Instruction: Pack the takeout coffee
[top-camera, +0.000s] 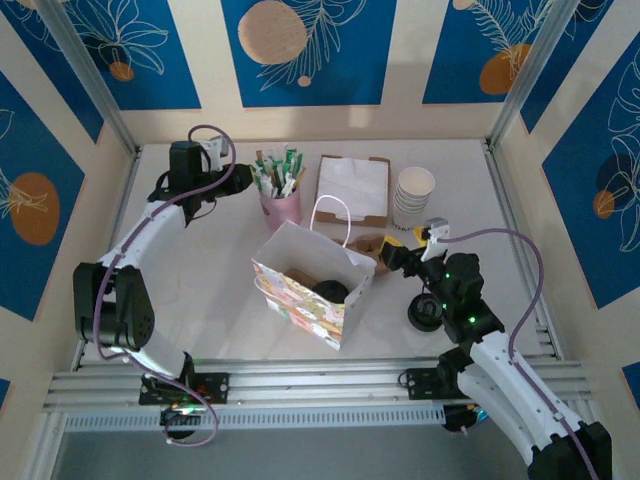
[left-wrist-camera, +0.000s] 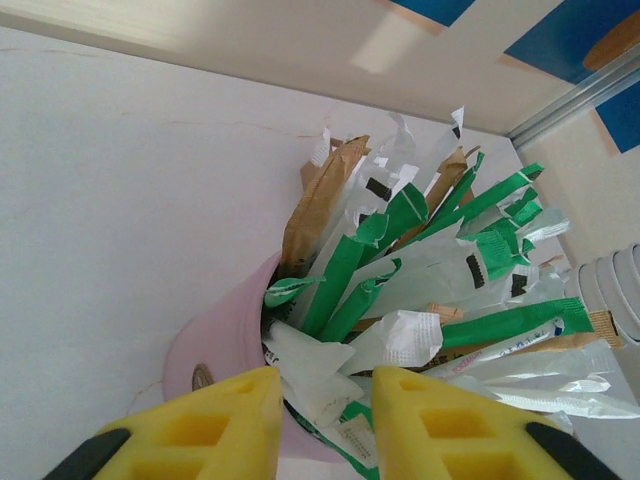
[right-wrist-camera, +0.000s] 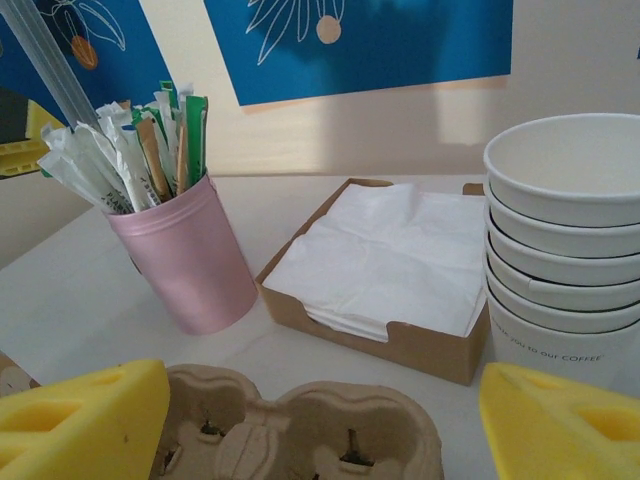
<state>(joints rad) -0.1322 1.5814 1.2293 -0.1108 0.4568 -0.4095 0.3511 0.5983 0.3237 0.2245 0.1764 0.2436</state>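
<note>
**A:** So where is the takeout coffee (top-camera: 330, 291)?

**B:** Down inside the patterned paper bag (top-camera: 300, 300), which stands open in the middle of the counter (top-camera: 200, 270). From above I can see a round black lid. The bag's wall hides the cup under it.

**A:** And the dark round thing by the right arm?

**B:** That black piece (top-camera: 425, 312) sits on the counter, apart from the bag. It is too small for me to tell more.

**A:** What about the left end effector (left-wrist-camera: 325, 380)?

**B:** It is at the pink cup (left-wrist-camera: 215, 350), which is stuffed with green, white and brown packets (left-wrist-camera: 400, 270), toward the far side of the counter. Its yellow fingers (left-wrist-camera: 215, 425) stand partly apart just over the cup's rim, with white packet ends in the gap. I cannot tell whether either finger touches a packet, but nothing looks pinched.

**A:** And the right end effector (right-wrist-camera: 320, 400)?

**B:** It is spread wide, with nothing in its grip. It hangs well above the pulp cup carrier (right-wrist-camera: 300, 435), which lies on the counter just beside the bag with two wells facing up. Beyond the carrier is the cardboard tray of napkins (right-wrist-camera: 385, 255). The stack of white cups (right-wrist-camera: 565, 270) stands just beside the tray on one side and the pink cup on the other.
</note>
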